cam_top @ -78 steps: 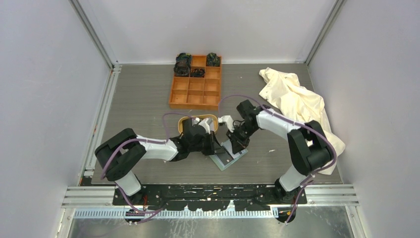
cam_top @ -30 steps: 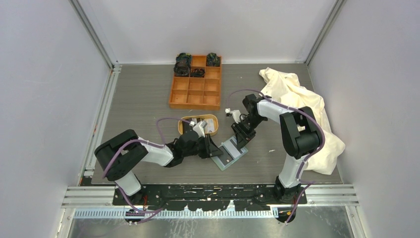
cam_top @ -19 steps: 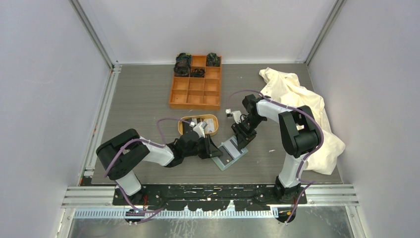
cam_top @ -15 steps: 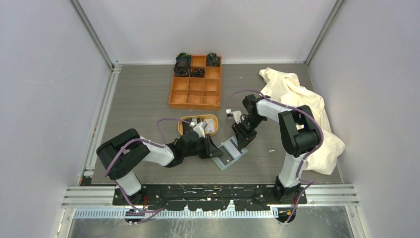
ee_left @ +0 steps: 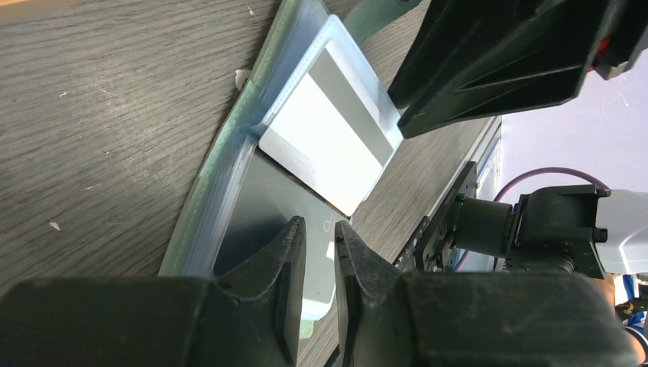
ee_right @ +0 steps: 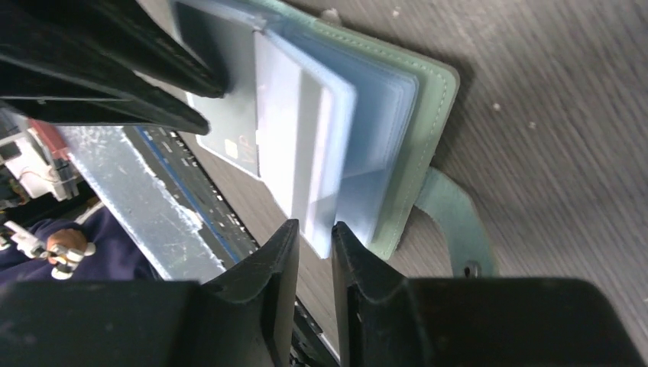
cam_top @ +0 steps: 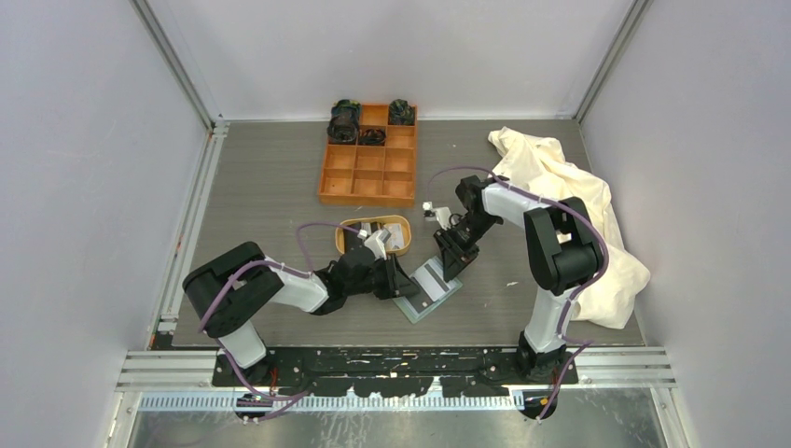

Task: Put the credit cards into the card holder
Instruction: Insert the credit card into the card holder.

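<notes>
While the card holder [cam_top: 427,287] is laid open on the table [cam_top: 270,187], it is flanked by the left gripper [cam_top: 402,282] and the right gripper [cam_top: 447,269]. A white card [ee_left: 328,145] is seen at a clear pocket [ee_left: 302,73], and a dark card [ee_left: 256,218] is seen beside it. Both pairs of jaws are set a thin crack apart at the holder's edges, and it cannot be told if anything is pinched.

From above, the left gripper [cam_top: 403,280] covers the card holder's [cam_top: 433,293] left edge, and the orange box's [cam_top: 368,199] dark contents [cam_top: 344,123] are too small to name. Up close, its fingers [ee_left: 267,287] hide the dark card's [ee_left: 260,206] lower end.
</notes>
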Motion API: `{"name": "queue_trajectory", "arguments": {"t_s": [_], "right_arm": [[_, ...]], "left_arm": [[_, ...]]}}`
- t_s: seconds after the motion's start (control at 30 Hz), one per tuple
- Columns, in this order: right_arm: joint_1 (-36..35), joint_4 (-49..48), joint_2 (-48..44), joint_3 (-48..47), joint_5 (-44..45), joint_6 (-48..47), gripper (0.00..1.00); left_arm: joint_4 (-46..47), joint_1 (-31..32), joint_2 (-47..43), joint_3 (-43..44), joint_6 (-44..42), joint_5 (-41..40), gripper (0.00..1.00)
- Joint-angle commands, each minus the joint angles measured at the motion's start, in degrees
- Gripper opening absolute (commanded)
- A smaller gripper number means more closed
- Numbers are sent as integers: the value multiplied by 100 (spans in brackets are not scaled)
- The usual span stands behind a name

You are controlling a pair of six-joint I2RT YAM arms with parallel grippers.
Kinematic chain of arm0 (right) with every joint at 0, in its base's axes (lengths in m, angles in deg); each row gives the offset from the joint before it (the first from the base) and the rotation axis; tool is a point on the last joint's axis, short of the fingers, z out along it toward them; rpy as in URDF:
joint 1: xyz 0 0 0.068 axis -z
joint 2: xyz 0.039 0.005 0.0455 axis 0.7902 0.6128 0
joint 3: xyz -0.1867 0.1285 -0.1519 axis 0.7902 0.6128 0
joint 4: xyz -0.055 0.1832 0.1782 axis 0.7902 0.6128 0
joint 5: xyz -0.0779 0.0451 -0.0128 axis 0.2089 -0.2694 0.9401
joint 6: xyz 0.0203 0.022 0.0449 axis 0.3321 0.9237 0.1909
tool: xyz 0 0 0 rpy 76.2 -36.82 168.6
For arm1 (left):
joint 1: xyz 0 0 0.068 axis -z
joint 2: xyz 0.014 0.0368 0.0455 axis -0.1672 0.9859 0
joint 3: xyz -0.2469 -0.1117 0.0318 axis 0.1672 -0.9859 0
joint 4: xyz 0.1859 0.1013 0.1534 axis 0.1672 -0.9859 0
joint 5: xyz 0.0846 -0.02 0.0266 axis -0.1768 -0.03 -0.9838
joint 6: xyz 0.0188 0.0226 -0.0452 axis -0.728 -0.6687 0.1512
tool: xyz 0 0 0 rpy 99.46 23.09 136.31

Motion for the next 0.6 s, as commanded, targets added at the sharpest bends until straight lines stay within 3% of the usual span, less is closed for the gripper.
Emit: {"name": "queue_trajectory", "arguments": {"t_s": [0.0,0.57], "right_arm": [[58,417,-77,-296,-697,-209,28],[143,1416,579,-646,-1838,-822,30]], "left_arm": [[161,-25,-61,36,-61,29,22],[155,-20,-185,17,-54,25,24]]}}
